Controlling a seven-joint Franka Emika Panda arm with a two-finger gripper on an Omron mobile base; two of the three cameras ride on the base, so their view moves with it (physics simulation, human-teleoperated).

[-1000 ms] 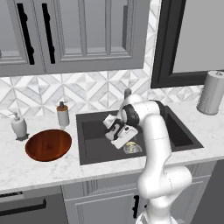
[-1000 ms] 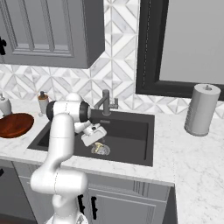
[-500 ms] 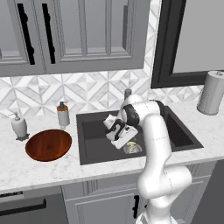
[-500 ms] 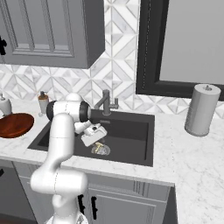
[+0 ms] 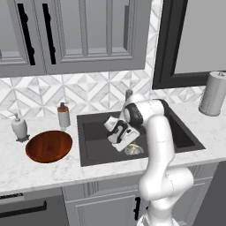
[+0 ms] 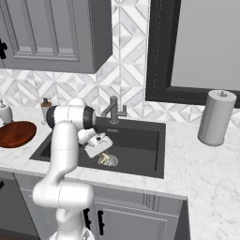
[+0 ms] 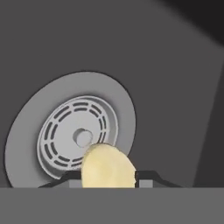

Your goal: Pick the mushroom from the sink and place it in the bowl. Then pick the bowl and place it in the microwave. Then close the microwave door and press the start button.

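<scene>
Step one in progress: tool is down in the sink by the drain, fingertips pinching the mushroom. Bowl is sitting empty on the left worktop; microwave steps pending.

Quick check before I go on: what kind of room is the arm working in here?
A rendered home kitchen, by the look of it: a dark sink with a faucet set in a marble counter, grey cabinets above a tiled backsplash, and a paper towel roll on the counter.
</scene>
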